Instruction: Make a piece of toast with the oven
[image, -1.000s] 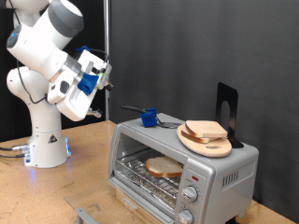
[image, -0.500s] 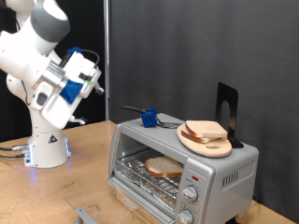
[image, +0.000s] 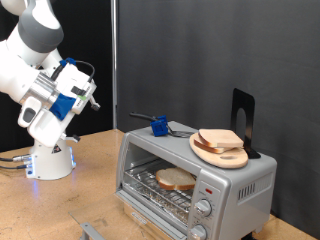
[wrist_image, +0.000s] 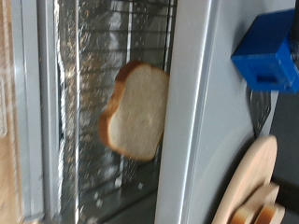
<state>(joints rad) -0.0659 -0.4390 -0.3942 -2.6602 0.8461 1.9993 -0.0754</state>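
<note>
Up at the exterior view's left, well apart from the oven (image: 195, 178), my gripper (image: 92, 100) hangs in the air above the table (image: 75, 205), and nothing shows between its fingers; they stand wide apart. The piece of toast (wrist_image: 136, 109) lies flat on the wire rack (wrist_image: 112, 37) inside the oven, and the door looks open, as I see the slice with no glass across it. I judge that slice light and soft in the crumb, a little firmer at the tan crust, easy to dent or tear, so I would take it by the crust edges, across its thin side, with a gentle squeeze. The rack is bare metal wire, so the slice should slide on it readily. On the oven's roof a round wooden plate (image: 222, 155) carries more bread (image: 220, 140), and beside it sits a small blue block (image: 159, 125) with a dark utensil (image: 180, 131) lying near. A black stand (image: 243, 118) rises behind the plate. Farther back a black curtain (image: 220, 50) closes off the room.
</note>
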